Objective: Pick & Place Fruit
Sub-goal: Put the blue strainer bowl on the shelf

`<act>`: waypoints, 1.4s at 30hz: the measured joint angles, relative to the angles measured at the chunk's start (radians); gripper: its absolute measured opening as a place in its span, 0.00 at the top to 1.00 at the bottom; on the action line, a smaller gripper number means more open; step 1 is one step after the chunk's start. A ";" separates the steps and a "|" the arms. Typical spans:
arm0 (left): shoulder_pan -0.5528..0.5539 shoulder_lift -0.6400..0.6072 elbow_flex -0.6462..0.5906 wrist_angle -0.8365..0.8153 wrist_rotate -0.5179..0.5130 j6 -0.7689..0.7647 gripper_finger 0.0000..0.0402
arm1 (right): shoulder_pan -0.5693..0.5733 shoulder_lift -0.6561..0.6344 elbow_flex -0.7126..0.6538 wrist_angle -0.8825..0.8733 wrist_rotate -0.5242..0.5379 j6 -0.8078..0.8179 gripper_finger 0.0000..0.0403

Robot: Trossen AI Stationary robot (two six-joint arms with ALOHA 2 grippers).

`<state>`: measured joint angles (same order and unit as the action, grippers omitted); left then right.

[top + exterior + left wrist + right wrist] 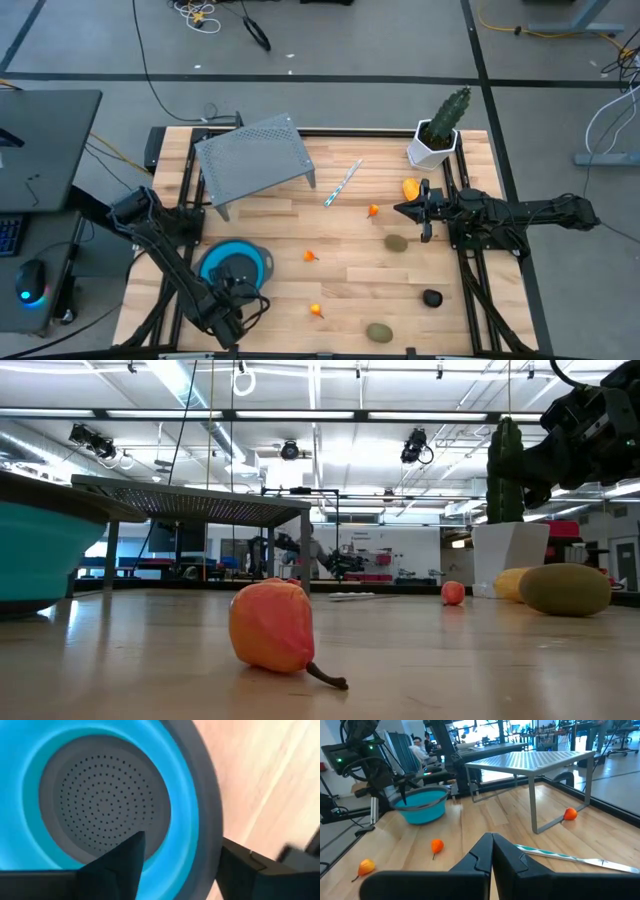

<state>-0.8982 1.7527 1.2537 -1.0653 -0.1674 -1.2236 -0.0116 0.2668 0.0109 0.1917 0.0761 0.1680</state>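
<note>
Seven toy fruits lie spread over the right half of a wooden bench (340,300). Three tiny orange pieces sit at the middle: one near the centre (373,210), one lower down (310,256) and one near the front edge (317,311). A yellow-orange oval (411,188) lies beside a white pot holding a cactus-like plant (440,130) at the back right. An olive-green oval (396,243) rests just in front of it, a second olive-green oval (379,332) lies at the front edge, and a dark round fruit (431,297) sits between them towards the right.

A blue colander bowl (262,262) stands at the front left; its perforated grey bottom shows no fruit inside. A grey mesh rack (255,155) stands at the back left, with a thin pale stick (343,183) beside it.

The left claw (180,855) hangs directly over the bowl, pointing down, fingers part-way apart and holding nothing visible. The left arm reaches in from the middle of the left edge, folded low.

The right claw (422,211) is closed and empty, stretched level from the right edge, its tip between the yellow-orange oval and the nearer olive-green oval.

To do this step well, the left claw should probably close on the bowl rim between its fingers.
</note>
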 joint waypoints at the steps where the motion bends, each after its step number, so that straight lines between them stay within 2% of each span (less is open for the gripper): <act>1: 0.000 0.000 0.000 0.000 -0.015 -0.004 0.52 | 0.000 0.000 0.000 0.000 0.000 0.000 0.97; 10: 0.001 0.000 -0.002 0.002 0.013 -0.012 0.68 | 0.000 0.000 0.000 0.000 0.000 0.000 0.97; 17: 0.001 0.000 -0.079 0.072 0.054 -0.050 0.82 | 0.000 0.000 0.000 0.000 0.000 0.000 0.97; 22: 0.010 -0.004 -0.090 0.075 0.059 -0.044 0.94 | 0.000 0.000 0.000 0.000 0.000 0.000 0.97; 31: 0.063 0.000 0.009 -0.052 0.094 0.001 0.93 | 0.000 0.000 0.000 0.000 0.000 0.000 0.97; 34: 0.080 0.000 0.062 -0.105 0.091 0.027 0.95 | 0.000 0.000 0.000 0.000 0.000 0.000 0.97; 42: 0.109 0.000 0.221 -0.311 0.034 0.055 0.95 | 0.000 0.000 0.000 0.000 0.000 0.000 0.97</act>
<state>-0.7888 1.7527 1.4742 -1.3763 -0.1338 -1.1686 -0.0116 0.2672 0.0109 0.1915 0.0761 0.1682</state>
